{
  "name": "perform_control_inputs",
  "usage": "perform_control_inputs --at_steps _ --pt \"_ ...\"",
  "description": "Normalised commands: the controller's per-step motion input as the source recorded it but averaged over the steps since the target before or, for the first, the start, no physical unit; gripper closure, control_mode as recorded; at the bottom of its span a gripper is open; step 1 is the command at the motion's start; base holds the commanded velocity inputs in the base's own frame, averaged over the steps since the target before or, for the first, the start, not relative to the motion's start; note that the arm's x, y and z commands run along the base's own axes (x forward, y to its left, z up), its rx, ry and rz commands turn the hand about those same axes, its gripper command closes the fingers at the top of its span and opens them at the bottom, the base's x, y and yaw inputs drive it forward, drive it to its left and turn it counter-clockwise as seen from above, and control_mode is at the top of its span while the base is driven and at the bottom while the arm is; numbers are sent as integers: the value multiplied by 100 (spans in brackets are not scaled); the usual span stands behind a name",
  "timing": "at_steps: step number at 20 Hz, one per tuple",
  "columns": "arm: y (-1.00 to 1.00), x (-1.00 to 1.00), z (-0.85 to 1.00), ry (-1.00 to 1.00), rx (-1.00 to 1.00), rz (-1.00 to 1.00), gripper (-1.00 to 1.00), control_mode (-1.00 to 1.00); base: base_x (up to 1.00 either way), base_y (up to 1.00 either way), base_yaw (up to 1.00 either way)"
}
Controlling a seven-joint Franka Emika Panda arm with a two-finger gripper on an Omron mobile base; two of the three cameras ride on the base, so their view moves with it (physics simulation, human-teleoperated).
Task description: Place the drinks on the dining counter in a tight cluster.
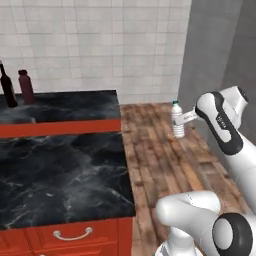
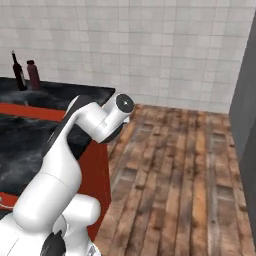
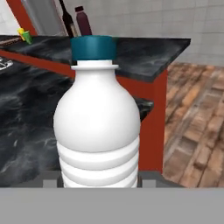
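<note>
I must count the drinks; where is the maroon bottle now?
The maroon bottle stands at the far left of the dining counter, just right of the wine bottle, in the left base view.

White, glossy, rounded arm links [image 1: 227,125] of thick tubular shape, with dark grey bands at the joints. Round dark end cap with a pale centre mark [image 2: 123,103] on one joint. Bulbous white base segment [image 1: 192,212] with a black ring beside it.

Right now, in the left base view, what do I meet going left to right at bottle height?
Wine bottle → maroon bottle → water bottle held over the wooden floor → gripper.
</note>
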Motion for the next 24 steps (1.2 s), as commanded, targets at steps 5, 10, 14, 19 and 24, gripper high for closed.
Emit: perform_control_inputs --at_steps 5,10,14,19,24 --pt "0 0 0 0 0 0 100 100 75 -100 42" --pt "0 0 0 0 0 0 100 100 78 -100 40" --pt "0 0 0 0 0 0 100 100 95 -100 50" --pt "0 0 0 0 0 0 100 100 91 -93 59" --pt "0 0 0 0 0 0 100 100 99 -90 62"
